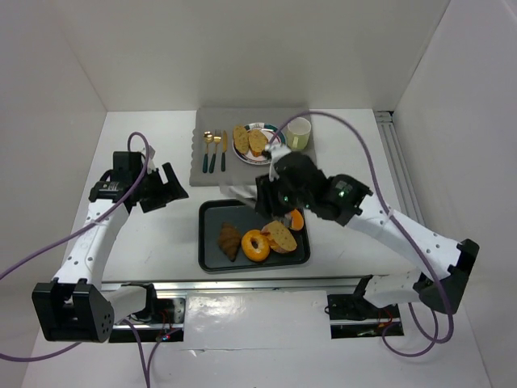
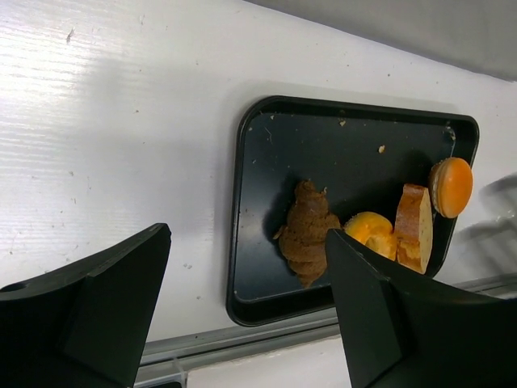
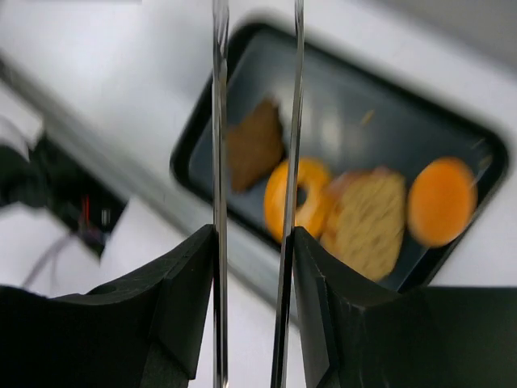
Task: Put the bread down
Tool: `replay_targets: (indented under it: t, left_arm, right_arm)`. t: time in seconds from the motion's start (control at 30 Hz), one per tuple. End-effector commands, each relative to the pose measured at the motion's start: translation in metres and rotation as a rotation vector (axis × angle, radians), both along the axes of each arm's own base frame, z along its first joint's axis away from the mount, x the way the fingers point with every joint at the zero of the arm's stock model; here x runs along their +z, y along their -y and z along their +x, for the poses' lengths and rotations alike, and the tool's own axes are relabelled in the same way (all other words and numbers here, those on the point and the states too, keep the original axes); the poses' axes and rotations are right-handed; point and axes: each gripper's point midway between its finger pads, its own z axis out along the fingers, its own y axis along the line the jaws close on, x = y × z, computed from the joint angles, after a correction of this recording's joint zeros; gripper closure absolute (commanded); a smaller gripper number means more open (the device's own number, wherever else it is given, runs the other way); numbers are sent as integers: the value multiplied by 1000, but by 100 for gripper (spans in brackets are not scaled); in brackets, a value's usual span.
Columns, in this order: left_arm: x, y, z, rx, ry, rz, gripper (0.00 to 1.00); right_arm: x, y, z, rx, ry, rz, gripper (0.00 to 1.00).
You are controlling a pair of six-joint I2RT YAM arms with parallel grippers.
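A bread slice (image 1: 282,236) lies on the black tray (image 1: 202,242) with a croissant (image 1: 229,241), a ring-shaped bagel (image 1: 256,245) and an orange bun (image 1: 297,220). My right gripper (image 1: 271,198) hovers over the tray's far edge, shut on metal tongs (image 1: 240,192). In the right wrist view the two tong blades (image 3: 219,162) stand apart between my fingers, empty, above the bagel (image 3: 311,198) and bread slice (image 3: 367,222). My left gripper (image 1: 166,190) is open and empty, left of the tray. A plate (image 1: 242,158) holds two bread slices (image 1: 257,142).
A grey mat (image 1: 202,174) at the back carries the plate, cutlery (image 1: 215,151) and a pale cup (image 1: 298,133). White walls enclose the table on three sides. The left wrist view shows the tray (image 2: 242,242) near the table's front rail.
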Motion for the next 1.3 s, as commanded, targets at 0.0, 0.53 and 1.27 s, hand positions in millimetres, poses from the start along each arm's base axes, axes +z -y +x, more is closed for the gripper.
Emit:
replay_targets:
  t: [0.0,0.53,1.27]
  left_arm:
    - [27,-2,6,-8,81,12,10]
    - [27,1,10,-23,68,-6,11]
    - [20,4,4,-41,62,-14,11]
  right_arm:
    - [-46,-8,-66,170,-188,-58,51]
    - [-93,-10,-112,179,-263,-324,42]
    - [-114,-49,-92,292,-191,-413,33]
